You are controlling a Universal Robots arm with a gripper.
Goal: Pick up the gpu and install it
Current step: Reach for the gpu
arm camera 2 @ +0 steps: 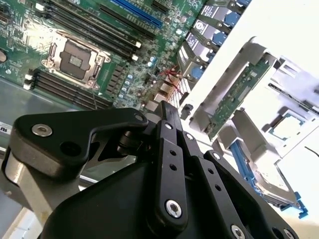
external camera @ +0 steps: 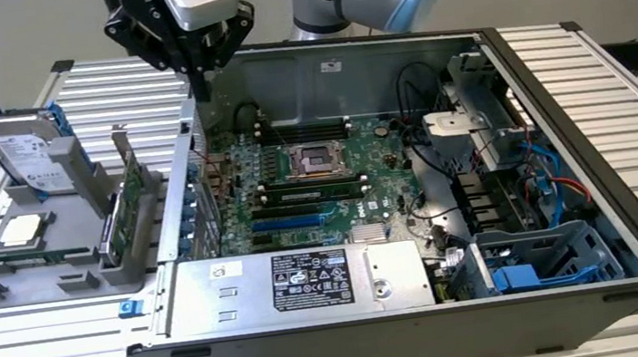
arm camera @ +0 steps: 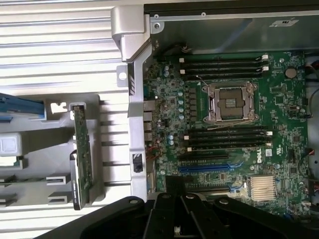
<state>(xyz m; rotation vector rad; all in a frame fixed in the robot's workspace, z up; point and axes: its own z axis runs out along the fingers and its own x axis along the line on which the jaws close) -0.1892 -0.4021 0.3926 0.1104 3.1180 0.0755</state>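
The gpu [external camera: 135, 201] stands on edge in a grey holder [external camera: 56, 265] on the table, at the exterior view's left of the open computer case. It is a green card with a silver bracket at its far end, also seen edge-on in both wrist views [arm camera: 83, 159] [arm camera 2: 233, 99]. My gripper [external camera: 201, 88] hangs above the case's back left corner, over its rear wall, up and to the right of the gpu and apart from it. Its black fingers [arm camera 2: 168, 110] [arm camera: 174, 181] are shut together with nothing between them.
The case's motherboard [external camera: 296, 190] lies exposed with an empty processor socket [arm camera: 230, 102] and expansion slots [arm camera: 209, 167]. A silver power supply [external camera: 295, 282] and a blue drive cage [external camera: 536, 261] fill the near side. A hard drive [external camera: 23, 146] and a processor chip [external camera: 21, 231] share the holder.
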